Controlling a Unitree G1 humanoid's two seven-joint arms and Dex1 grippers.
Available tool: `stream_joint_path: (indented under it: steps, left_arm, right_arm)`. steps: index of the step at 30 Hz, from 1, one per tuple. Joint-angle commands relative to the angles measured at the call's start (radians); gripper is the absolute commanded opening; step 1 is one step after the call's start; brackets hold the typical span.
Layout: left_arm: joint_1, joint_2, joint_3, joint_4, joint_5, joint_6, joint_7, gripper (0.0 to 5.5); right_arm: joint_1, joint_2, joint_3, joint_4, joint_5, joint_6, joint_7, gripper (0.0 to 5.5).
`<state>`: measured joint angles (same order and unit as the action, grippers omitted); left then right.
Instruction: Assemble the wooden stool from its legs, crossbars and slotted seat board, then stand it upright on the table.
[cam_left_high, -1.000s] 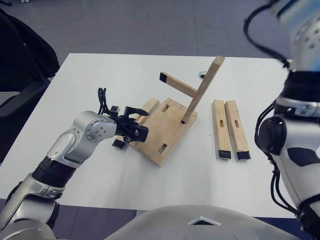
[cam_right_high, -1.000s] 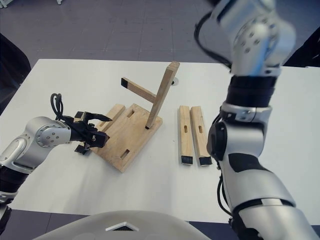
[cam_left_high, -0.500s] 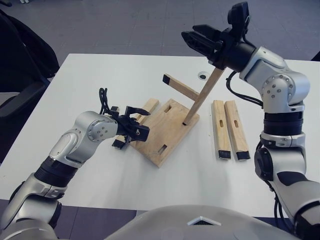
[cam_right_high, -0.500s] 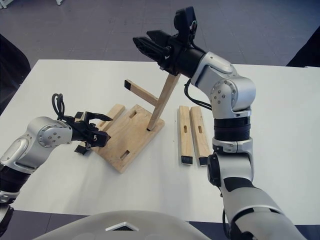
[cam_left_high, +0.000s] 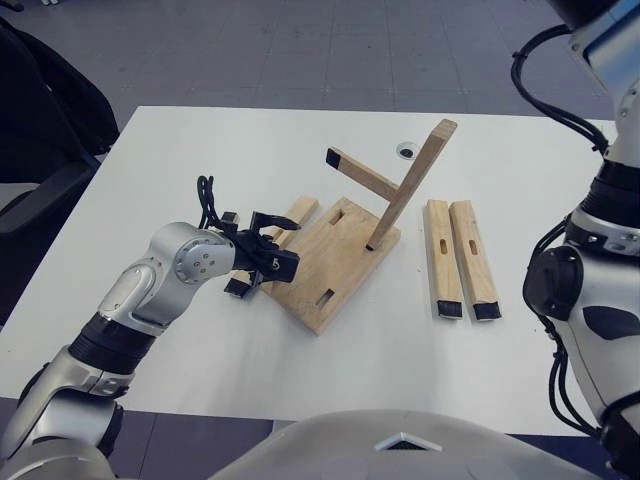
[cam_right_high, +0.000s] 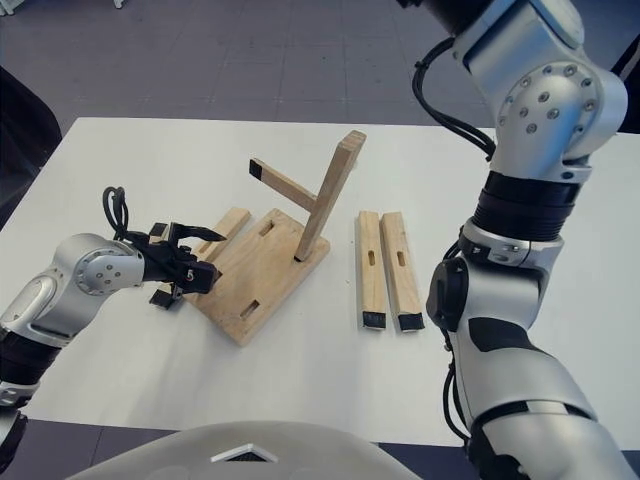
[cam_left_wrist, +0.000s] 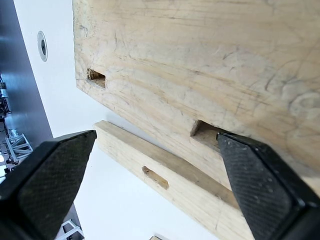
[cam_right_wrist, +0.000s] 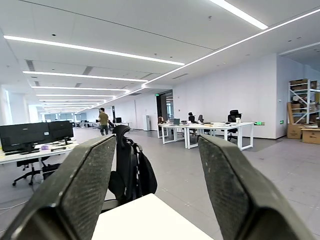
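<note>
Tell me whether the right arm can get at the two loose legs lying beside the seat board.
Probably yes. The two loose legs lie flat on the robot's right, clear of the seat board, nothing over them. The right gripper is open but raised high, so it must descend first.

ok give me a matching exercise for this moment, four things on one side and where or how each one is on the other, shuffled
Things:
1. seat board
2. upright leg
3. two loose legs
4. left pincer

States:
A. open, at the board's left edge
B. flat on the table, side by side, to the right of the board
C. lying with its slots facing up
D. standing tilted in a slot of the board

Pairs: 1-C, 2-D, 3-B, 4-A
</note>
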<state>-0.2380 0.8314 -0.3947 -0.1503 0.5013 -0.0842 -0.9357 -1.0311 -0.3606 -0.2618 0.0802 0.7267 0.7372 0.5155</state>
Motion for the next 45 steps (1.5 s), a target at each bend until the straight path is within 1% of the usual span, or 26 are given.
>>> stream_joint_path:
  steps: [1, 7, 10, 12, 14, 17, 20, 24, 27, 30, 33, 38, 45]
  left_arm:
    - [0.072, -0.049, -0.065, 0.06, 0.063, 0.077, 0.004, 4.48]
    - [0.054, -0.127, -0.07, 0.072, 0.105, 0.218, 0.036, 4.48]
    - [0.041, -0.179, -0.079, 0.086, 0.131, 0.292, 0.052, 4.48]
    - [0.039, -0.208, -0.085, 0.089, 0.141, 0.328, 0.062, 4.48]
    - [0.042, -0.22, -0.088, 0.085, 0.145, 0.348, 0.067, 4.48]
    - [0.038, -0.226, -0.086, 0.085, 0.144, 0.358, 0.069, 4.48]
    - [0.032, -0.221, -0.082, 0.09, 0.139, 0.353, 0.068, 4.48]
    - [0.024, -0.21, -0.077, 0.091, 0.131, 0.341, 0.064, 4.48]
    - [0.024, -0.204, -0.071, 0.083, 0.123, 0.337, 0.061, 4.48]
    - [0.028, -0.197, -0.065, 0.069, 0.116, 0.331, 0.059, 4.48]
    - [0.03, -0.188, -0.06, 0.049, 0.105, 0.326, 0.051, 4.48]
    - [0.033, -0.17, -0.05, 0.004, 0.083, 0.329, 0.032, 4.48]
    - [-0.028, -0.234, -0.06, -0.047, 0.041, 0.368, -0.005, 4.48]
  right_arm:
    - [0.037, -0.048, -0.022, 0.028, -0.032, -0.023, -0.006, 2.96]
    - [0.162, -0.129, -0.012, 0.061, -0.113, -0.045, 0.004, 2.96]
    - [0.256, -0.202, 0.006, 0.076, -0.18, -0.045, 0.021, 2.96]
    - [0.344, -0.266, 0.058, 0.091, -0.245, -0.024, 0.046, 2.96]
    - [0.438, -0.303, 0.095, 0.085, -0.265, 0.032, 0.077, 2.96]
    - [0.597, -0.328, 0.161, -0.022, -0.25, 0.103, 0.146, 2.96]
    - [0.681, -0.335, 0.246, -0.134, -0.251, 0.129, 0.204, 2.96]
    - [0.692, -0.295, 0.37, -0.175, -0.304, 0.084, 0.233, 2.96]
    - [0.688, -0.272, 0.48, -0.131, -0.401, -0.006, 0.241, 2.96]
    - [0.668, -0.22, 0.541, -0.072, -0.462, -0.075, 0.238, 2.96]
    - [0.639, -0.17, 0.57, -0.004, -0.507, -0.13, 0.235, 2.96]
    - [0.572, -0.081, 0.582, 0.154, -0.559, -0.206, 0.229, 2.96]
    - [0.419, 0.053, 0.55, 0.486, -0.62, -0.359, 0.195, 2.96]
